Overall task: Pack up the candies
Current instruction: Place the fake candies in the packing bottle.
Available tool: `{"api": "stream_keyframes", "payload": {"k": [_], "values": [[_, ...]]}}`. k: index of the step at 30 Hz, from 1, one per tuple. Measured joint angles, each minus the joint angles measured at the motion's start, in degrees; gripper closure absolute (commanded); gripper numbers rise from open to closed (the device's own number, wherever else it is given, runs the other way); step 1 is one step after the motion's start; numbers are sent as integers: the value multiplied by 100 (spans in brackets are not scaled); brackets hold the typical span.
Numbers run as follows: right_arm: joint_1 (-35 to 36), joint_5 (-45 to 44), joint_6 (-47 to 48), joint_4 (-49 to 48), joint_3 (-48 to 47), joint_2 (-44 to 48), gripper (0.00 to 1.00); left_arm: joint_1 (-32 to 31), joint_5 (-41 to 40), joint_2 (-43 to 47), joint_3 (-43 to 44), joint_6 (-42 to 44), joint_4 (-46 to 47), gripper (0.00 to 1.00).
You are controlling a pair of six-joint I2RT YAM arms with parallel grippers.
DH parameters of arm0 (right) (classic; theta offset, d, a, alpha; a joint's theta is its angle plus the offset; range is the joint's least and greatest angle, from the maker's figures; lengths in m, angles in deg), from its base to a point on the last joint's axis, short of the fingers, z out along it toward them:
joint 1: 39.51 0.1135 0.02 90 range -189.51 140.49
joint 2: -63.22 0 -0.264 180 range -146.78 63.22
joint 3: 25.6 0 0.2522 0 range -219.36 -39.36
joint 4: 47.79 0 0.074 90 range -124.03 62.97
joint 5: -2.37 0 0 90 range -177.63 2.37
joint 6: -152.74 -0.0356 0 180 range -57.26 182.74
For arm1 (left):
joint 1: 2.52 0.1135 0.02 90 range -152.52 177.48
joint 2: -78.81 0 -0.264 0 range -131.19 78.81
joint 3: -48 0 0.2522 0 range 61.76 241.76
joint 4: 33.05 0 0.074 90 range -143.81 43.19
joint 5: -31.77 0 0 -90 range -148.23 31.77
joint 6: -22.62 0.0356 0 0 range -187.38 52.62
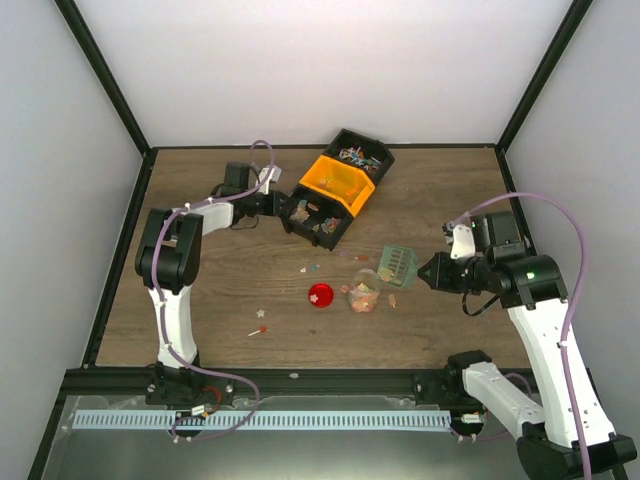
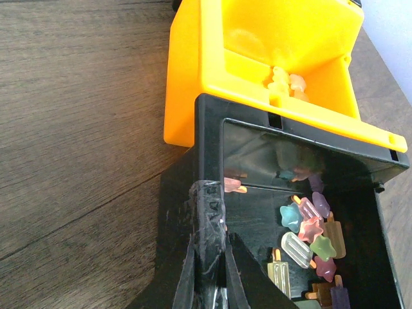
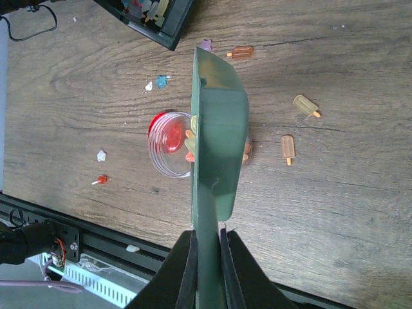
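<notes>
Candies (image 2: 309, 225), small stars and ice-lolly shapes, lie in a black bin (image 1: 318, 222) that carries an orange tray (image 1: 340, 180). My left gripper (image 1: 281, 204) is shut on the bin's near wall (image 2: 209, 209). My right gripper (image 1: 428, 272) is shut on the handle of a green slotted scoop (image 1: 397, 263), which it holds beside a clear jar (image 1: 363, 293) with a few candies in it. In the right wrist view the scoop (image 3: 219, 129) covers most of the jar (image 3: 161, 164). Loose candies (image 3: 288, 147) lie on the table around it.
A round red lid (image 1: 321, 295) lies just left of the jar. A red lollipop candy (image 1: 260, 329) and small bits (image 1: 312, 268) lie on the wooden table (image 1: 220, 290). The black frame rail (image 1: 300, 380) runs along the near edge.
</notes>
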Motion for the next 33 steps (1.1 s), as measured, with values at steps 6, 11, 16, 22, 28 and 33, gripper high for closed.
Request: {"api": "stream_keyframes", "payload": {"k": [6,11,16,22,28,33], "values": [[68,-13,2,46,-129,-129,99,2,4,-2,-7,-9,20,96],[562,-186,-146,35,-131,-315,99,9,15,-2,-26,-11,57,96],[1325,-498,-487,-72,-205,-533,99,33,66,-9,-37,-17,92,96],[1425,-774,-789,-219,-205,-568,99,39,92,-13,-37,-15,101,96],[1427,-931,-909,-243,-498,-599,99,57,140,-26,-37,-20,118,96],[1427,-1045,-898,-225,-802,-658,99,59,149,-26,-37,-37,122,96]]}}
